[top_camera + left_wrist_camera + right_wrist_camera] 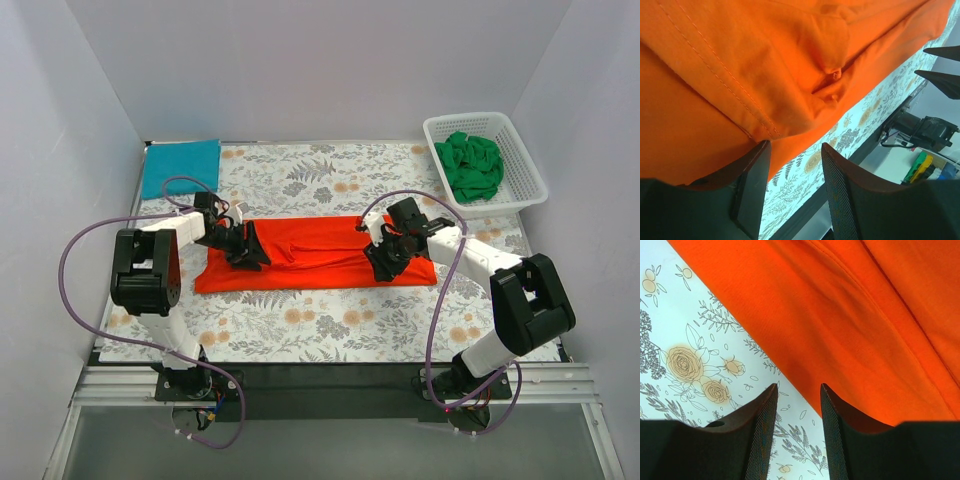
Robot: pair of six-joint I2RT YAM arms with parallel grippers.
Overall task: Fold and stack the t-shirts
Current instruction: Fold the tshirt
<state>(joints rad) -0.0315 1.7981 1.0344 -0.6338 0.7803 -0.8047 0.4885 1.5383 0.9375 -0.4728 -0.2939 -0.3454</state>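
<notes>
- From above: the orange t-shirt (315, 255) lies as a long folded strip across the middle of the bench (300, 330). The left claw (245, 245) is low over its left end and the right claw (385, 258) low over its right end. If the two don't close and lift together, I reckon the strip skews and the next fold comes out crooked.
- Around it: a folded blue shirt (182, 167) sits at the back left corner, well apart. A white basket (530, 160) at the back right holds a crumpled green shirt (470, 165). Nothing stands between the claws and the cloth.
- Left wrist: this claw stands partly open with nothing in it. Its fingers (752, 180) are right at the near hem, and floral bench shows in the gap. The cloth is bunched into a pucker just ahead, so a pinch here could catch only the top layer and pull the fold open.
- Right wrist: these jaws are likewise partly open and empty, and they straddle the shirt's near edge. If they come down too far off the cloth, they'd close on bare bench and miss the shirt altogether.
</notes>
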